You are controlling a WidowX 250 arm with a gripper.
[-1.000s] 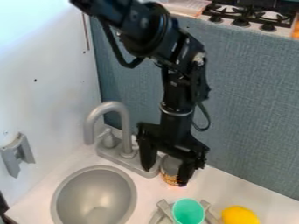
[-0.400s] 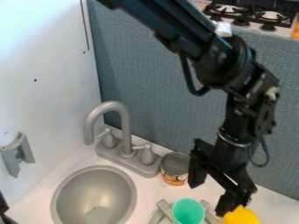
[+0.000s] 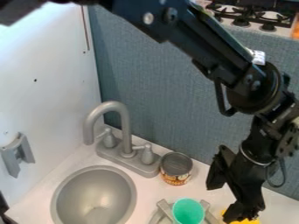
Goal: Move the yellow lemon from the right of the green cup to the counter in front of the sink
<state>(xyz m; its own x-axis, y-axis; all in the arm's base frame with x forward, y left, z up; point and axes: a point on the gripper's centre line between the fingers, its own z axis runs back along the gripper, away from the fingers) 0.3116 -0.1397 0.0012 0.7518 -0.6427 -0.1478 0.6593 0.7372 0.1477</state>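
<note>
The black gripper [image 3: 220, 203] hangs at the lower right, tilted, with its two fingers spread apart. One finger is in front of a yellow object [image 3: 250, 221], hiding much of it; whether they touch I cannot tell. The other finger is over the counter, up and to the left. A tin can [image 3: 175, 169] with a patterned label stands upright just right of the faucet, left of the gripper. The green cup [image 3: 188, 211] is left of the yellow object, at a grey rack [image 3: 166, 209].
A round grey sink basin [image 3: 93, 194] is at the lower left, with a grey faucet [image 3: 121, 118] behind it. The blue-grey wall [image 3: 152, 78] rises behind the counter. A stove [image 3: 251, 15] is at the top right. A grey bracket [image 3: 17, 154] is on the white left wall.
From above the can the gripper has moved right and down to the yellow object, which it now covers more. The can, cup and rack have stayed put.
</note>
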